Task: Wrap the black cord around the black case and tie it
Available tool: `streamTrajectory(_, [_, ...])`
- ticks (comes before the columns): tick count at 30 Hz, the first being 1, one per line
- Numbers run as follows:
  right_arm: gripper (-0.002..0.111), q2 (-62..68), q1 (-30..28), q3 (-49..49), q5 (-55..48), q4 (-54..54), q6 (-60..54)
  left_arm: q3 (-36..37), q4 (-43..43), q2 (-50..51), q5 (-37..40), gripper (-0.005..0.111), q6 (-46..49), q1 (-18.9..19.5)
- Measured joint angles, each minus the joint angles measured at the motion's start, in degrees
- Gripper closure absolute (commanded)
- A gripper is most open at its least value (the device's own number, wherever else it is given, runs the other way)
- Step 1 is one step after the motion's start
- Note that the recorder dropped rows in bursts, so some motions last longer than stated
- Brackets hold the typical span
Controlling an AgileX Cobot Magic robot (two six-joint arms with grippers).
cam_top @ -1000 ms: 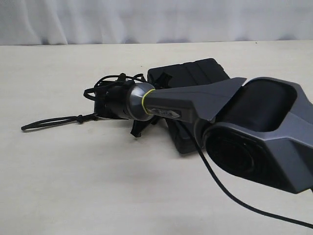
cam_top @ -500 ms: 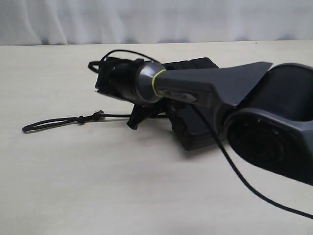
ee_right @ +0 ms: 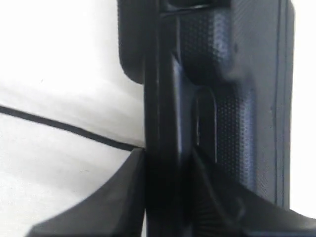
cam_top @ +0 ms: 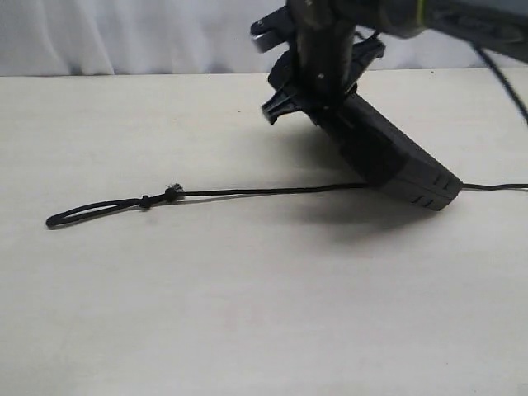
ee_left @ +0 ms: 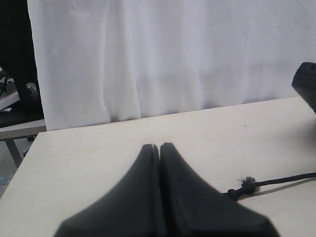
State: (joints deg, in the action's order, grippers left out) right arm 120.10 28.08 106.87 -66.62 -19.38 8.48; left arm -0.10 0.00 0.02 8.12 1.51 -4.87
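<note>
A long, thin, matte, braided black cord (cam_top: 247, 192) lies stretched almost straight across the pale beige tabletop (cam_top: 247, 313). Its left end is doubled into a narrow loop closed by a small knot, and just right of that sits a frayed, tufted knot. From there the cord runs right until it meets the low end of a rectangular, pebble-textured black case (cam_top: 388, 157), then shows again on the case's right side and goes on to the right edge of the scene. Whether it passes under the case or behind it, I cannot tell.

The case stands tilted. Its lower right corner rests on the tabletop and its upper left end is raised. The right pincer (cam_top: 318, 95) comes down from above and is clenched on that raised end. The right wrist view shows its fingers (ee_right: 123, 192) pressed on either side of the case's edge, with the cord lying on the tabletop beyond.

The left pincer (ee_left: 159, 148) is clenched on nothing, its tips touching, above bare tabletop near the frayed knot. A white curtain (ee_left: 148, 59) hangs behind the far edge.
</note>
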Motion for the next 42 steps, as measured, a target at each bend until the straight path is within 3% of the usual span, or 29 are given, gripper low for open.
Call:
streamTrajectory(10, [0.104,-3.92,-17.30,0.25,1.28,10.42,-5.10,0.00,0.00,0.00,0.00,0.107,0.00,0.00])
streamTrajectory(24, [0.104,-3.40,-39.68,4.18,-1.47,37.80,-16.58,0.00,0.00,0.00,0.00,0.107,0.00,0.00])
streamTrajectory(30, [0.104,-2.68,-44.03,4.62,-1.88,39.39,-17.10,0.00,0.00,0.00,0.00,0.107,0.00,0.00])
streamTrajectory(42, [0.104,-2.60,-44.41,5.13,-1.66,29.76,-15.80,0.00,0.00,0.00,0.00,0.107,0.00,0.00])
